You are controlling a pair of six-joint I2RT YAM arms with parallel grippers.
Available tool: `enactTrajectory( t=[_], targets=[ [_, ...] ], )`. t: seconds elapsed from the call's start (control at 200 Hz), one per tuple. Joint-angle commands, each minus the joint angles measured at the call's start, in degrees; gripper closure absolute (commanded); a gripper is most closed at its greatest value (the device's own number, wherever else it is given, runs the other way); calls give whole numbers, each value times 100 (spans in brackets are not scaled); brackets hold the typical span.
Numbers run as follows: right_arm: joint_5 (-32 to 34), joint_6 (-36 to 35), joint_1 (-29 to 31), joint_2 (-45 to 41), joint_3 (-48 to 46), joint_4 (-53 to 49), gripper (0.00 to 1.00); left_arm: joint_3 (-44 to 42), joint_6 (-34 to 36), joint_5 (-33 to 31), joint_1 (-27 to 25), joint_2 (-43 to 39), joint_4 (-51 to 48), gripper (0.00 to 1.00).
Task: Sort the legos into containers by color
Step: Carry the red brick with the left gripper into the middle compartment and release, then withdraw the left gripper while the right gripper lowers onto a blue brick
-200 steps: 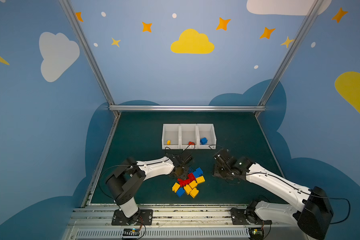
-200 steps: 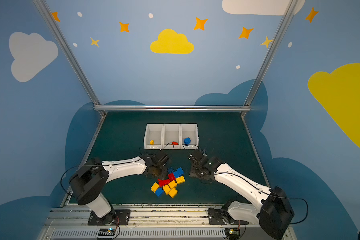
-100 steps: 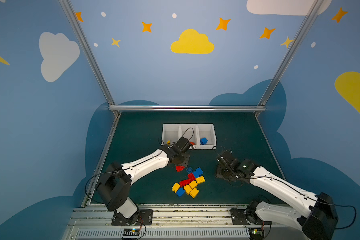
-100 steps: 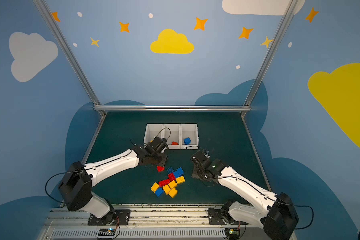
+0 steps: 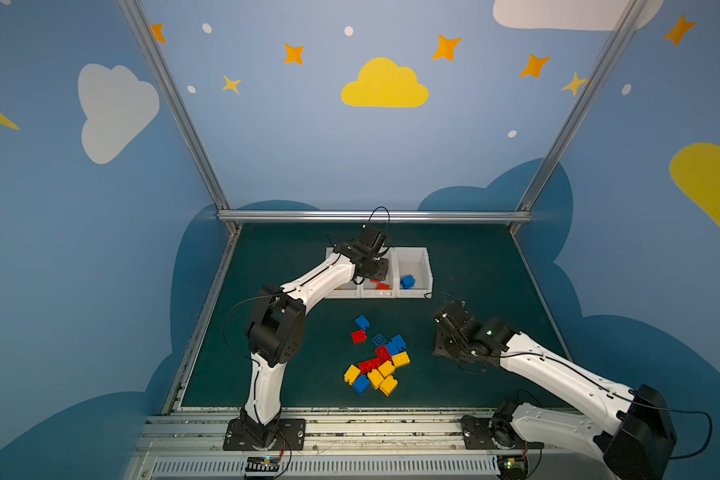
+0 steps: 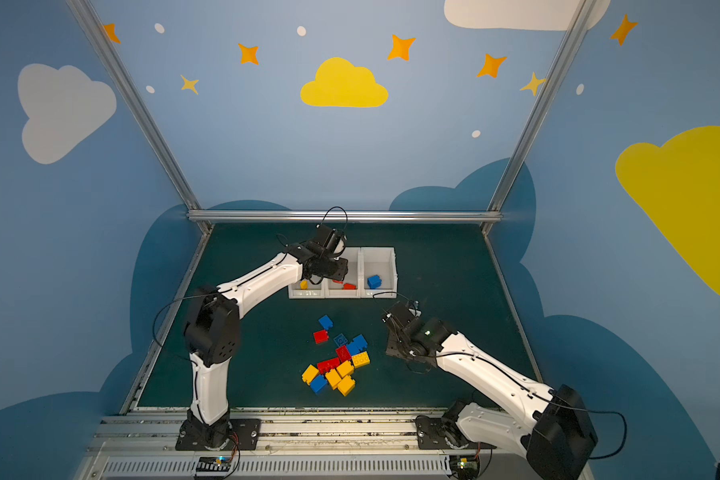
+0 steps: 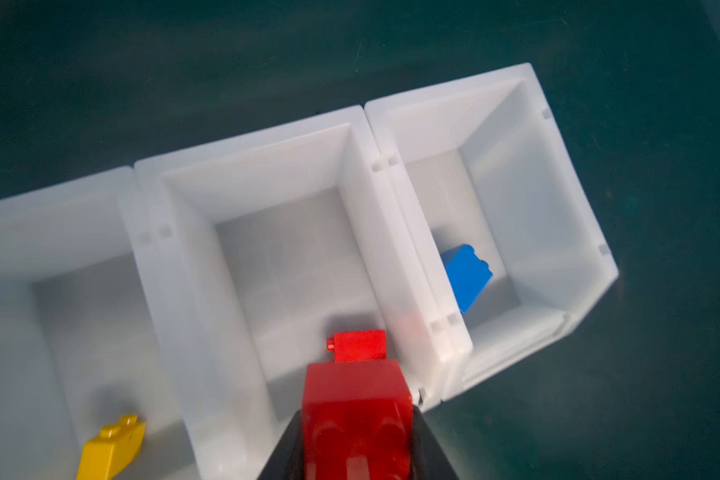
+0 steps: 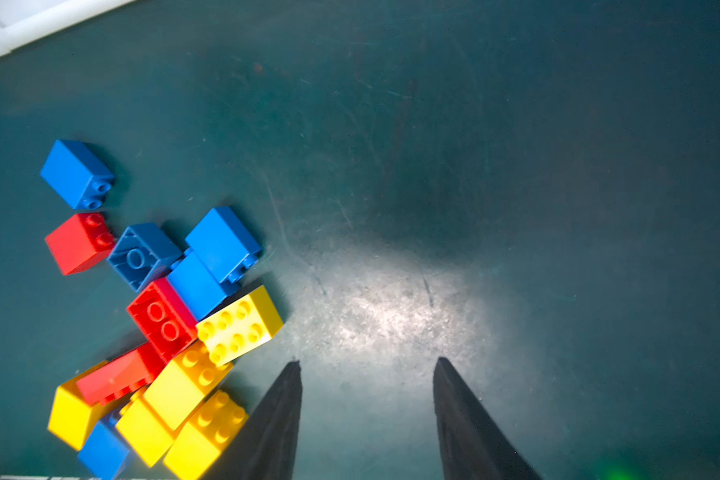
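Green mat [image 5: 474, 266]: left pincer [image 7: 356, 419] clamps glossy red studded brick [image 7: 356, 399].

Both top views look down from high at the near side, sharing the whole tabletop [image 5: 466, 266]. Each wrist view looks down from close above: left over the bins [image 7: 267, 166], right over the bricks [image 8: 163, 316].

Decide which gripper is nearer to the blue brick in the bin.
Left. The left gripper hangs over the middle bin, next to the bin holding the blue brick. The right gripper is nearer the front, beside the pile.
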Motion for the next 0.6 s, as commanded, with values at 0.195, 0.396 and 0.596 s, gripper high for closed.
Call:
enactTrajectory(
  t=[0.195,0.396,0.596],
  targets=[
    [221,59,-63,-11,-118,-50,48,1251,300,537,146,931,-632,60],
    [240,70,-86,-77,-92,-95,46,1157,251,614,180,821,-588,48],
    [198,64,-81,-125,10,-247,46,388,171,737,186,62,-267,43]
  ],
)
